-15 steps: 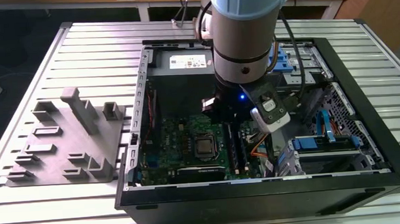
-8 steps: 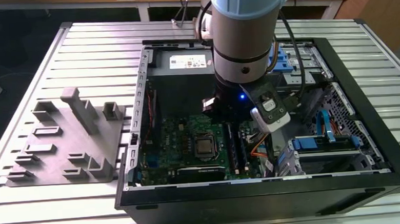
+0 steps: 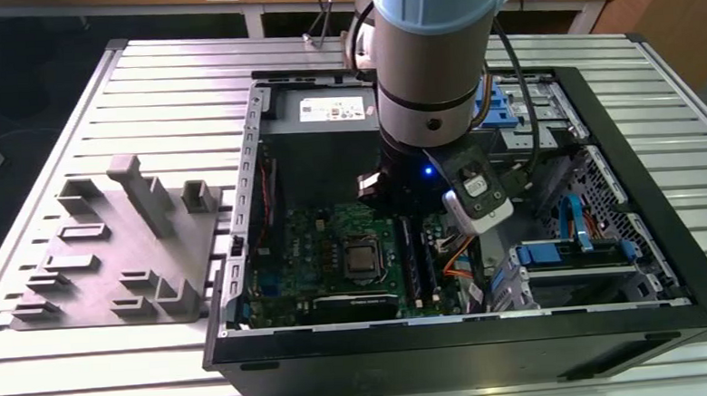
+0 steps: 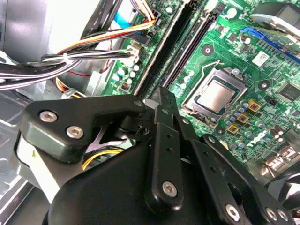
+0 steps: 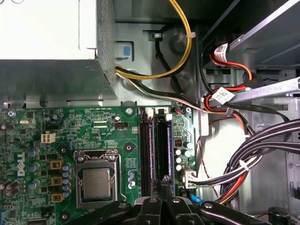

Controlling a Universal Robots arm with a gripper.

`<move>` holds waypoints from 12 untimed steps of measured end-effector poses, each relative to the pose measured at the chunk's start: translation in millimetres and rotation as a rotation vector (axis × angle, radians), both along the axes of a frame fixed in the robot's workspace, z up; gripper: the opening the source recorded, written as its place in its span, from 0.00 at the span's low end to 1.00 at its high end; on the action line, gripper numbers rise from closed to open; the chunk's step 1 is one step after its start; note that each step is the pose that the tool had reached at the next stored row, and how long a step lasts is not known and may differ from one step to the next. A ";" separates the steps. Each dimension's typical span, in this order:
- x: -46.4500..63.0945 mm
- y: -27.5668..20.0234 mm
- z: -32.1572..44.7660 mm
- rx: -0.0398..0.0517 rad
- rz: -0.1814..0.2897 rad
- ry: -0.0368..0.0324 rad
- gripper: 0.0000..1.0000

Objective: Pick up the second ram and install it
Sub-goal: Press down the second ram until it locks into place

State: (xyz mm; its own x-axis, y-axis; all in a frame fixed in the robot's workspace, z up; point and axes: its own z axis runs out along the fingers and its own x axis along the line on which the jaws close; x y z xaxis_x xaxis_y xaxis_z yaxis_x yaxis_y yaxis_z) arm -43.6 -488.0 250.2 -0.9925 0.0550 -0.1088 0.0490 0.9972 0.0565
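My gripper (image 5: 165, 183) hangs inside the open computer case (image 3: 644, 192), low over the motherboard (image 5: 70, 131), with its black fingers shut together. The tips sit over one end of the two long black slots (image 5: 146, 154) beside the processor socket (image 5: 96, 183). A long thin dark stick, seemingly the second ram (image 5: 162, 150), lies in the slot nearer the cables, right under the tips. I cannot tell whether they touch it. In the second wrist view the gripper (image 4: 157, 101) points at the same slots (image 4: 187, 47). The exterior view has the arm's wrist covering most of the gripper (image 3: 389, 192).
A grey tray (image 3: 102, 256) with upright blocks lies outside the case at the exterior view's left. Bundled cables (image 5: 253, 159) run close beside the slots. The power supply (image 5: 47, 28) and a drive cage (image 3: 574, 250) hem in the board.
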 end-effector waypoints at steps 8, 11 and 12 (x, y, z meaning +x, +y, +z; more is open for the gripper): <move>0.0 0.0 0.0 -0.0003 0.000 0.0000 0.07; -0.1 1.3 0.1 -0.0005 0.000 0.0000 0.07; 0.0 2.3 0.0 -0.0004 0.000 0.0000 0.07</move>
State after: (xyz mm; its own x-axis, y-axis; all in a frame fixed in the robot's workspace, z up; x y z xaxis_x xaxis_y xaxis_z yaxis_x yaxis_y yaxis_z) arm -43.7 -485.7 250.2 -0.9925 0.0550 -0.1088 0.0491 0.9972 0.0561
